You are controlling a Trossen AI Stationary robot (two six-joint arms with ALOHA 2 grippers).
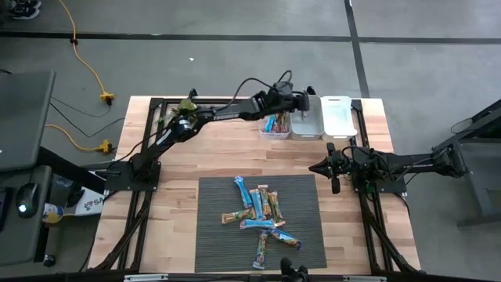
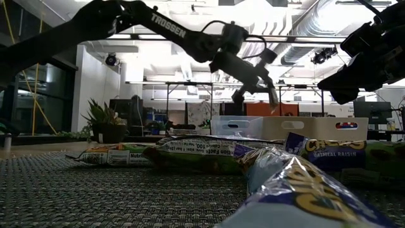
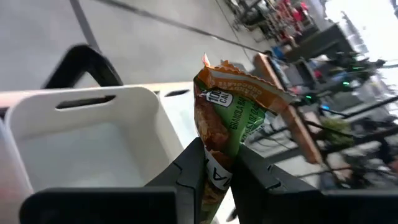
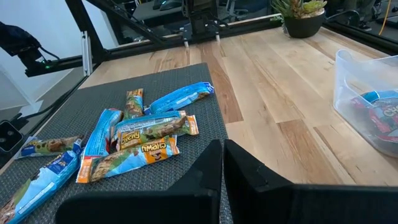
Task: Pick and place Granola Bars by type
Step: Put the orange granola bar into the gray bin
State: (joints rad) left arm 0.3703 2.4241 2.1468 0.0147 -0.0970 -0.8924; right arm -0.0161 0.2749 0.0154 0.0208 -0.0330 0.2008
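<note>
While the right claw (image 4: pixel 222 163) rests closed, the left claw (image 3: pixel 219 167) pinches a green-and-orange granola bar (image 3: pixel 231 107) (wrapper crinkled).

Left end effector (image 3: pixel 217 168) clamped, arm outstretched; right end effector (image 4: pixel 222 163) closed (idle).

My pale wooden bench (image 1: pixel 172 180) carries a dark grey ribbed mat (image 1: pixel 215 235) strewn with shiny wrapped granola bars (image 1: pixel 258 211) and one clear and two white plastic bins (image 1: pixel 338 117) along its far edge.

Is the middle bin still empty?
Looks empty: left wrist view shows bare white floor in the bin, with the green bar pinched in the left gripper above.
</note>
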